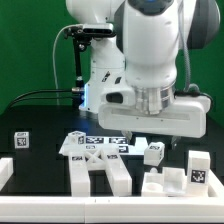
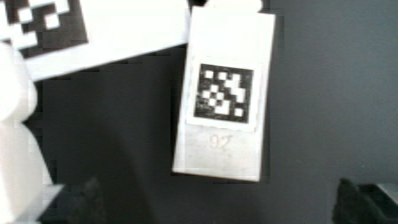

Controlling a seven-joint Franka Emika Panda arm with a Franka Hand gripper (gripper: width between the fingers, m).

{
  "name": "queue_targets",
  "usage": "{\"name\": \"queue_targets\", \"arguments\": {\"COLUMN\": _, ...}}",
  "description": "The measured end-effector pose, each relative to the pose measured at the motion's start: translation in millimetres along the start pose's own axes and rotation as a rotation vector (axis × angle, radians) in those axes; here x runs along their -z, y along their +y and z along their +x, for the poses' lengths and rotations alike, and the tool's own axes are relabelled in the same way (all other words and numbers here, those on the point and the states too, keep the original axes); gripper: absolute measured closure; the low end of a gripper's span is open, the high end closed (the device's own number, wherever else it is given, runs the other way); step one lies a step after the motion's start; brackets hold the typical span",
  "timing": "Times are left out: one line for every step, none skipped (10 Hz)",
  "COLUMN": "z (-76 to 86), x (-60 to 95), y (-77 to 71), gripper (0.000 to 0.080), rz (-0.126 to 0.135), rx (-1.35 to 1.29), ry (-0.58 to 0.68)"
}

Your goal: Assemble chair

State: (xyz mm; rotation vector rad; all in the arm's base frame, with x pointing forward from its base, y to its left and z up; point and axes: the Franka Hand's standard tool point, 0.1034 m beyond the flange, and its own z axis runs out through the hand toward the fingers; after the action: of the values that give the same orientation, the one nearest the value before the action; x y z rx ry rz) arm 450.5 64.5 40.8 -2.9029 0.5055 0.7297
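I see a black table [image 1: 45, 118] with a green wall behind it. The big white robot arm [image 1: 150, 50] hangs over the middle. The white chair parts [image 1: 150, 170] lie loose on the near half of the table. A wide slab [image 1: 92, 148] with tags is left of the middle, and a small tagged block [image 1: 21, 140] sits far left. The gripper [image 1: 158, 142] is wide open and holds nothing. Its dark fingertips [image 2: 80, 200] are well apart. Under it lies a white tagged bar [image 2: 228, 95], not touched.
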Motion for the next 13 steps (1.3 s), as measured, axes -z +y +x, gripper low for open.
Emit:
{"name": "queue_targets", "arguments": {"z": -3.0, "x": -0.1, "y": 3.5, "gripper": 0.0150, "rz": -0.004, "rx": -0.008, "ry": -0.088}}
{"name": "queue_targets", "arguments": {"z": -3.9, "x": -1.8, "y": 5.5, "gripper": 0.0150, "rz": -0.012, "rx": -0.008, "ry": -0.176}}
{"name": "queue_targets", "arguments": {"z": -4.9, "x": -3.2, "y": 7.7, "gripper": 0.0150, "rz": -0.020, "rx": -0.008, "ry": -0.273}}
{"name": "queue_targets", "arguments": {"z": -0.5, "x": -5.1, "y": 7.7, "gripper": 0.0150, "rz": -0.019, "rx": -0.013, "ry": -0.307}}
{"name": "queue_targets", "arguments": {"z": -11.0, "x": -9.8, "y": 9.1, "gripper": 0.0150, "rz": 0.006, "rx": -0.045, "ry": -0.430}}
{"name": "queue_targets", "arguments": {"z": -12.3, "x": -13.6, "y": 8.9, "gripper": 0.0150, "rz": 0.027, "rx": -0.075, "ry": -0.538}}
{"name": "queue_targets", "arguments": {"z": -6.9, "x": -15.9, "y": 6.9, "gripper": 0.0150, "rz": 0.026, "rx": -0.072, "ry": -0.559}}
{"name": "queue_targets", "arguments": {"z": -6.2, "x": -15.8, "y": 5.6, "gripper": 0.0150, "rz": 0.026, "rx": -0.068, "ry": -0.553}}
{"name": "queue_targets", "arguments": {"z": -6.2, "x": -16.2, "y": 5.9, "gripper": 0.0150, "rz": 0.026, "rx": -0.069, "ry": -0.554}}
{"name": "queue_targets", "arguments": {"z": -6.3, "x": -16.3, "y": 5.5, "gripper": 0.0150, "rz": 0.025, "rx": -0.068, "ry": -0.554}}
{"name": "queue_targets", "arguments": {"z": -7.0, "x": -16.9, "y": 4.1, "gripper": 0.0150, "rz": 0.025, "rx": -0.066, "ry": -0.554}}
{"name": "queue_targets", "arguments": {"z": -7.5, "x": -19.4, "y": 5.6, "gripper": 0.0150, "rz": 0.026, "rx": -0.072, "ry": -0.555}}
{"name": "queue_targets", "arguments": {"z": -9.2, "x": -27.1, "y": 7.5, "gripper": 0.0150, "rz": 0.030, "rx": -0.082, "ry": -0.554}}
